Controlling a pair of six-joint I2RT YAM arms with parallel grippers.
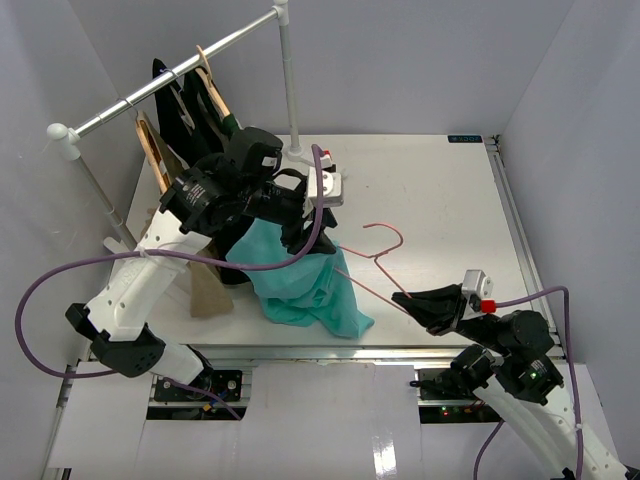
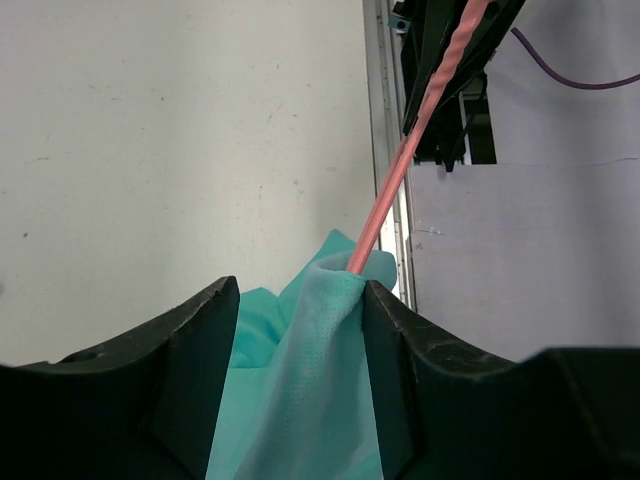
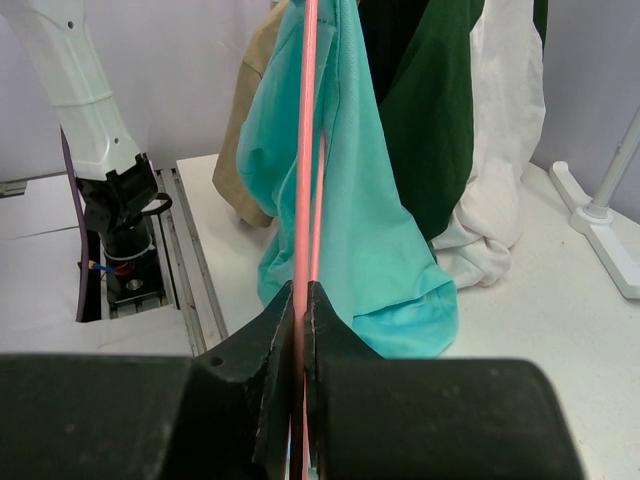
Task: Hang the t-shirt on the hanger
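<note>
Teal t-shirt [image 1: 300,290] w/ hanger [image 2: 386,200] arm inside

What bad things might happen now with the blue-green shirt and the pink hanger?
1. The right gripper pinches the thin pink hanger at just one spot, so the wire might twist or slip.
2. The t-shirt is bunched in the left gripper, so the hanger may catch a fold instead of sliding inside.
3. The dark green garment hangs close behind and might snag.
</note>
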